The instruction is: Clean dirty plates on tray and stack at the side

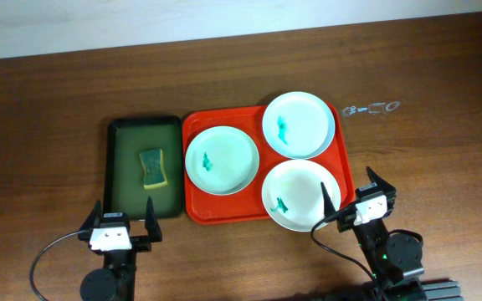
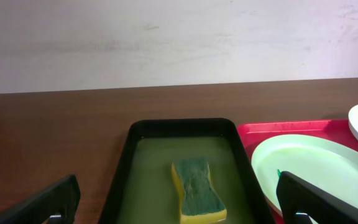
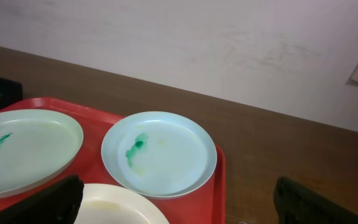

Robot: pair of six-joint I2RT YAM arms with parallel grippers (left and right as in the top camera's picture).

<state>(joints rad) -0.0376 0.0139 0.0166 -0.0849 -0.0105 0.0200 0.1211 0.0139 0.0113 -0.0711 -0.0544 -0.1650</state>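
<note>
While left gripper (image 1: 124,219) and right gripper (image 1: 351,188) hang spread, empty, at table (image 1: 57,100) near edge, we see three smeared plates (image 1: 222,159) crowding red tray (image 1: 224,211), mid-table. Risk: rims near-touching, so our pinch on one may shove neighbour; sponge (image 1: 151,167) looks soaked, may drip.
</note>
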